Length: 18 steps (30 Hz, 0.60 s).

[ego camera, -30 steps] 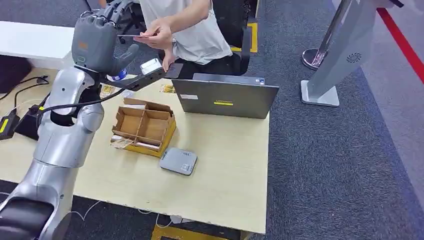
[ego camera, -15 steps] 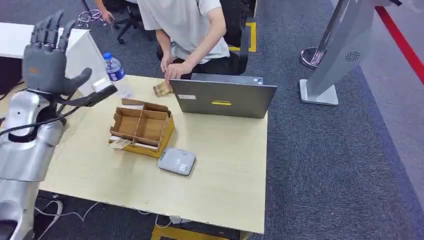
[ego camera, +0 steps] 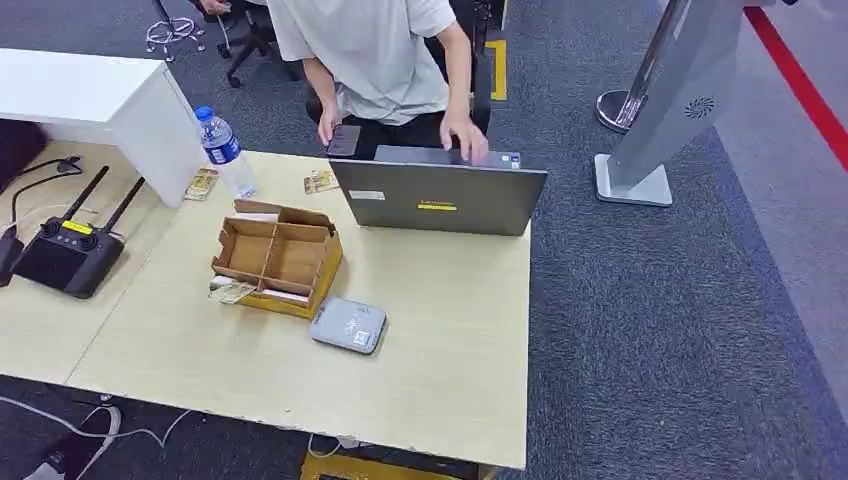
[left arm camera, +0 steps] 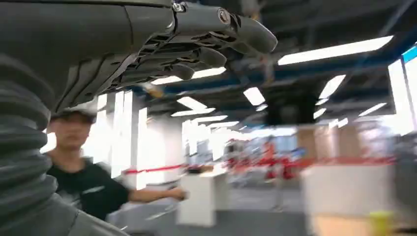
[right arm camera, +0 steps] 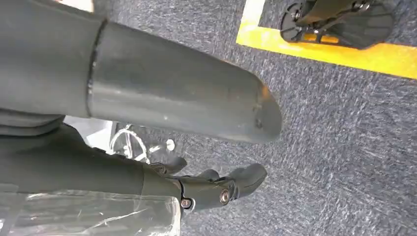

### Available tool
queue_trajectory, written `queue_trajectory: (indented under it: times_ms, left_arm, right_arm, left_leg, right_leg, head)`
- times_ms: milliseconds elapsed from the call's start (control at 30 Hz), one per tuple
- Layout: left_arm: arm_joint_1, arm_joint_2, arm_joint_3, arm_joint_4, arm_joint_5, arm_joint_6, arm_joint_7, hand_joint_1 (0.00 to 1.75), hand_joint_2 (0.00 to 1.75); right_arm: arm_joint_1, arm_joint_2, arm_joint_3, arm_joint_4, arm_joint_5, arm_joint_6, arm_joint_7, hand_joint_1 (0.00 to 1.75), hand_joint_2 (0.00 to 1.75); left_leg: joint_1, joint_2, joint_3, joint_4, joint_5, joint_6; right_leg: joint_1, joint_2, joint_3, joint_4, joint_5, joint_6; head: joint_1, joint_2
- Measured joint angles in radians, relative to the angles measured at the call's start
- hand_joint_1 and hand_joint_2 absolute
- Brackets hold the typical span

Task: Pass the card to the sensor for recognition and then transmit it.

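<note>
A small brownish card (ego camera: 320, 181) lies on the table's far edge, left of the laptop; a similar card (ego camera: 201, 184) lies beside the bottle. The grey flat sensor box (ego camera: 348, 325) sits near the table's middle, next to a compartmented cardboard box (ego camera: 278, 257) with another card (ego camera: 232, 291) at its front. My left hand (left arm camera: 147, 44) is lifted, its fingers stretched out against the ceiling lights and holding nothing. My right hand (right arm camera: 123, 172) hangs over the grey carpet, its fingers loosely extended and holding nothing.
A person in a white shirt (ego camera: 370, 50) sits behind the open laptop (ego camera: 437, 197), one hand behind its screen. A water bottle (ego camera: 222, 150), a black remote controller (ego camera: 70, 250) and a white cabinet (ego camera: 90, 90) stand at the left. A grey kiosk stand (ego camera: 660, 110) is at the right.
My left arm, raised near the person's hands a second ago, swung left and left the head view. The person set a card on the table and moved a hand to the laptop.
</note>
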Motion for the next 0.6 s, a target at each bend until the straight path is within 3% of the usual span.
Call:
queue_trajectory:
  times_ms: [167,233,467,600]
  left_arm:
    - [0.117,-0.056,0.112,0.094,-0.011,-0.016,0.137,0.0,1.75]
    - [0.151,-0.088,0.136,0.114,-0.01,-0.01,0.147,0.0,1.75]
    - [0.207,-0.308,0.194,0.173,-0.027,-0.005,0.166,0.0,1.75]
    - [0.211,-0.458,0.208,0.188,-0.074,-0.074,0.184,0.0,1.75]
  right_arm:
    - [-0.004,-0.001,-0.001,0.0,0.013,-0.001,0.008,0.0,0.0]
    - [-0.008,-0.001,-0.002,0.0,0.015,-0.003,0.008,0.0,0.0]
    - [-0.01,-0.001,-0.006,0.0,0.034,-0.007,0.009,0.0,0.0]
    - [-0.013,0.0,-0.005,0.0,0.06,-0.007,0.022,0.0,0.0]
  left_leg:
    - [0.0,-0.013,-0.001,0.0,0.0,0.002]
    - [0.0,-0.014,0.001,0.001,0.0,0.002]
    - [-0.002,-0.016,0.004,0.001,-0.001,0.003]
    - [-0.005,-0.019,0.004,0.001,-0.001,0.004]
  right_leg:
    - [0.0,-0.014,0.004,-0.001,-0.003,0.001]
    - [0.0,-0.016,0.007,-0.002,-0.003,0.001]
    - [-0.003,-0.018,0.012,-0.002,-0.003,0.002]
    - [-0.006,-0.02,0.012,-0.003,-0.003,0.006]
  head:
    - [0.001,0.0]
    - [0.005,0.0]
    - [0.002,0.0]
    - [0.0,0.0]
